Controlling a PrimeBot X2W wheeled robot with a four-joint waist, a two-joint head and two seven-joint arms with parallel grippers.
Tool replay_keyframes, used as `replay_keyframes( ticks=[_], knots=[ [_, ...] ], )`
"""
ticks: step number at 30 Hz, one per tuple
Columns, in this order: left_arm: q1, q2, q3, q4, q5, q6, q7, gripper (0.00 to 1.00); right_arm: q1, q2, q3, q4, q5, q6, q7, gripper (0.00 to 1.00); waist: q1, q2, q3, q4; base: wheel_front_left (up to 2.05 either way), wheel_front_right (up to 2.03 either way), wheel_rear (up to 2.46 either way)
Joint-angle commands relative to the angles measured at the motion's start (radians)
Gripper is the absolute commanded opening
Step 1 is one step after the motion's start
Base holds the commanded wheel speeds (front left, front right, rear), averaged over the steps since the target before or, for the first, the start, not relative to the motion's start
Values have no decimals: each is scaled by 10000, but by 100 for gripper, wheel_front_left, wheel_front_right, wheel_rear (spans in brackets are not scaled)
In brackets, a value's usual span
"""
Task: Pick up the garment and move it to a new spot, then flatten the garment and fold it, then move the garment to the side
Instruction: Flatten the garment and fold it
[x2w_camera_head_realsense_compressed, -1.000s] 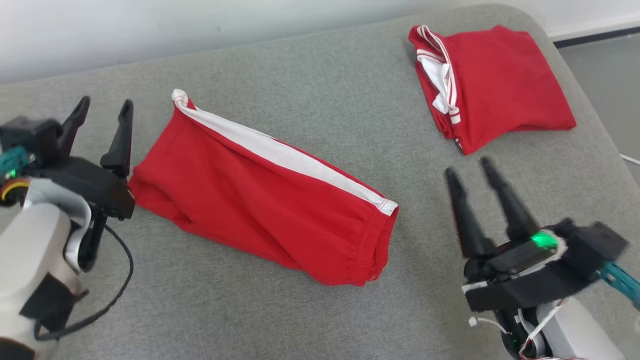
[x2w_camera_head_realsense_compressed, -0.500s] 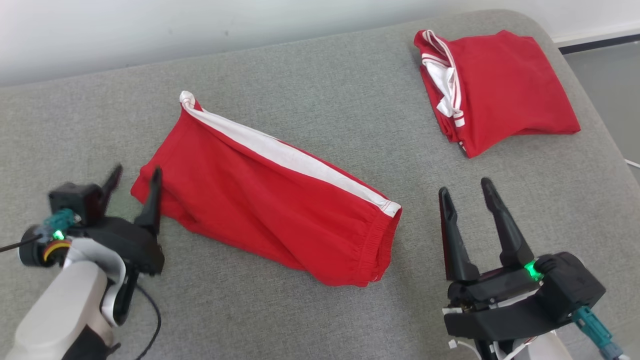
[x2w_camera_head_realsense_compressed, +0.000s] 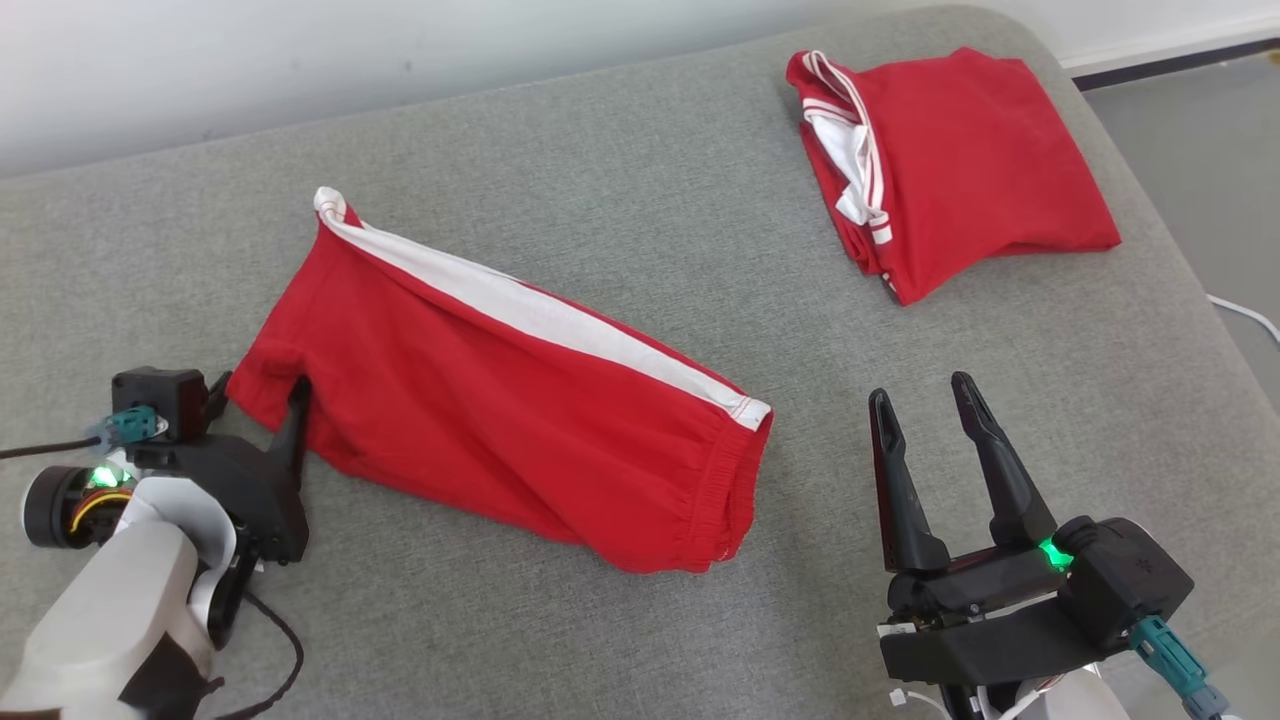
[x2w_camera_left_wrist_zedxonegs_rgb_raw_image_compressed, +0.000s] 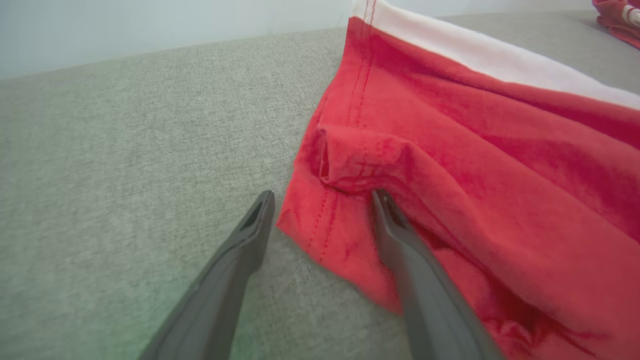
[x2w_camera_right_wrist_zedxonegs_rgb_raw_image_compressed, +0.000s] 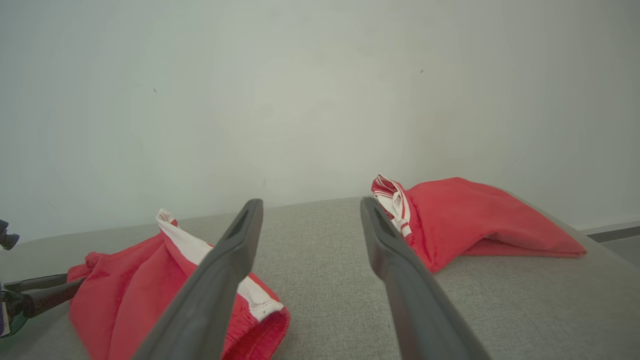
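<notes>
Item: red shorts (x2w_camera_head_realsense_compressed: 500, 400), lying lengthwise across the middle of the grey cushion (x2w_camera_head_realsense_compressed: 640, 170), white stripe along the far edge. The left gripper (x2w_camera_head_realsense_compressed: 262, 398) has its jaws spread and straddles the hem corner, one finger over cloth, one over the cushion. The right gripper (x2w_camera_head_realsense_compressed: 920, 392) has its jaws spread and empty, near the waistband end but apart from it. Handling note: seat the corner deep and catch every layer before closing.

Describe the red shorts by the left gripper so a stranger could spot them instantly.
On the grey padded surface, look near the middle, left of the folded red garment at far right. The red shorts lie stretched out, with one broad white stripe along their far edge and a gathered waistband; the neighbour is a compact folded bundle.
</notes>
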Motion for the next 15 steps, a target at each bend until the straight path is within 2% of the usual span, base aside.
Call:
replay_keyframes(
  ticks=[1, 2, 3, 4, 5, 15],
  knots=[
    [-132, -70, -90, 199, -28, -45, 159, 71, -5, 56, -10, 18, 22, -25, -2, 100, 0, 0, -4, -49, 0, 0, 0],
    [-147, -87, -136, 289, -13, -70, 172, 50, 18, 64, -31, 25, 13, -25, -2, 100, 0, 0, -18, -62, 0, 0, 0],
    [-158, -100, -184, 373, 25, -77, 153, 47, 37, 65, -45, 34, 23, -25, -2, 100, 0, 0, -33, -69, 0, 0, 0],
    [-170, -123, -230, 452, 53, -73, 134, 29, 59, 67, -65, 41, 29, -25, -2, 100, 0, 0, -61, -63, 0, 0, 0],
    [-176, -145, -255, 506, 59, -94, 107, 0, 84, 70, -82, 51, 32, -25, -2, 100, 0, 0, -91, -48, 0, 0, 0],
    [115, -524, -417, 691, -173, -201, -410, 0, 407, -1, -241, 129, -64, -25, -3, 100, 0, 0, -658, 480, 0, 0, 0]
  ],
)
